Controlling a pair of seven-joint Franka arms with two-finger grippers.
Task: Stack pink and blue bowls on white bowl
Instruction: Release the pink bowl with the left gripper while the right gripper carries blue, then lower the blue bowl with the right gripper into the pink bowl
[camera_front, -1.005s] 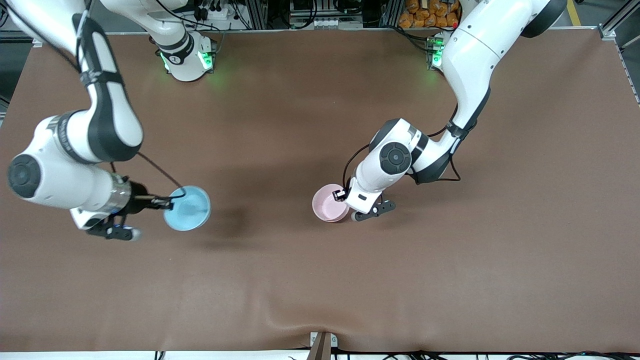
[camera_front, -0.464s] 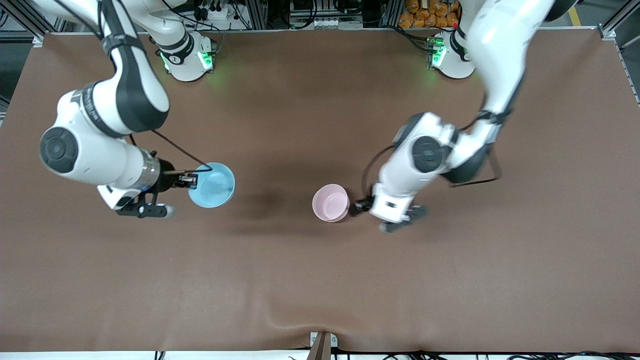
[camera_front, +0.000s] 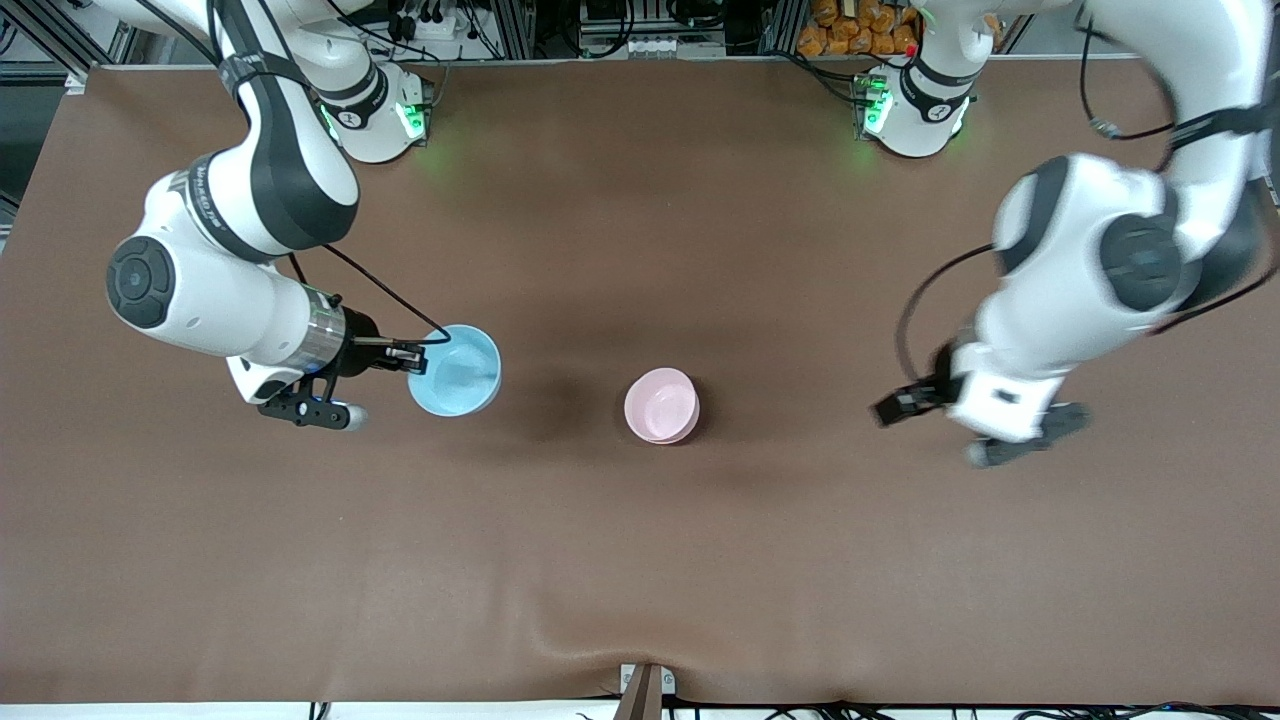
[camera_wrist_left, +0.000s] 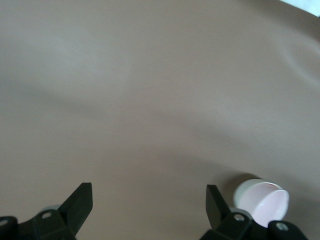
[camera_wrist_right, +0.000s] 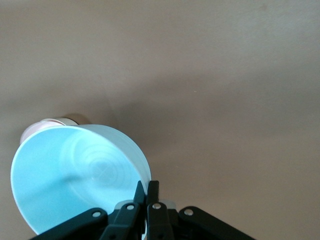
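Note:
My right gripper (camera_front: 415, 360) is shut on the rim of the light blue bowl (camera_front: 456, 371) and holds it tilted above the table, toward the right arm's end from the pink bowl. In the right wrist view the fingers (camera_wrist_right: 148, 187) pinch the blue bowl's (camera_wrist_right: 75, 175) rim. The pink bowl (camera_front: 661, 404) stands mid-table, nested in the white bowl, whose white wall (camera_wrist_left: 248, 192) shows in the left wrist view under the pink inside (camera_wrist_left: 267, 202). My left gripper (camera_front: 893, 408) is open and empty, up over bare table toward the left arm's end; its fingers (camera_wrist_left: 82, 196) stand wide apart.
The brown mat (camera_front: 640, 560) covers the whole table. The arm bases (camera_front: 375, 120) stand along the edge farthest from the front camera. A small bracket (camera_front: 645, 685) sits at the table's near edge.
My right gripper has carried the blue bowl toward the pink bowl. My left gripper has left the pink bowl and drawn back toward the left arm's end of the table.

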